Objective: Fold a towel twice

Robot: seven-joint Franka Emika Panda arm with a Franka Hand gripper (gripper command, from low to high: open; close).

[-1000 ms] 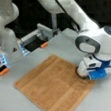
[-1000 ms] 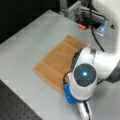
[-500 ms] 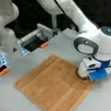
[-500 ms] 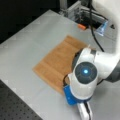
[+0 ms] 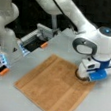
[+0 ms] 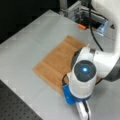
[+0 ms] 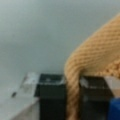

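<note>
Towel (image 5: 53, 86): tan terry cloth, lying flat and unfolded on the table (image 5: 58, 47); lower centre of a front view, mid-frame in a front view (image 6: 56, 61).
Towel, lie: a diamond to the camera, one corner toward the frame's top, one toward its bottom; roughly square, so no clear long axis. Woven bands run just inside the edges.
Towel, wrist view: an edge (image 7: 92, 65) bunched into a raised ridge, dropping between the two dark fingers at the bottom of the frame.
Gripper (image 5: 85, 78): at the towel's right-hand corner in a front view, pressed down to cloth level; partly hidden behind the arm's housing in a front view (image 6: 82, 82).
Fingers (image 7: 51, 96): closed on the towel's edge, a fold of cloth pinched between them.
Reason for hold: I take it the corner is gripped so that side can be carried over for the first fold; the ridge suggests cloth gathered up by the pinch.
Fold state: none made yet, single layer throughout as far as shown.
Table: grey, bare around the towel.
Fixtures: a metal rack with orange tabs (image 5: 43, 44) along the upper left, well apart from the towel; seen again at top right in a front view (image 6: 81, 26).
</note>
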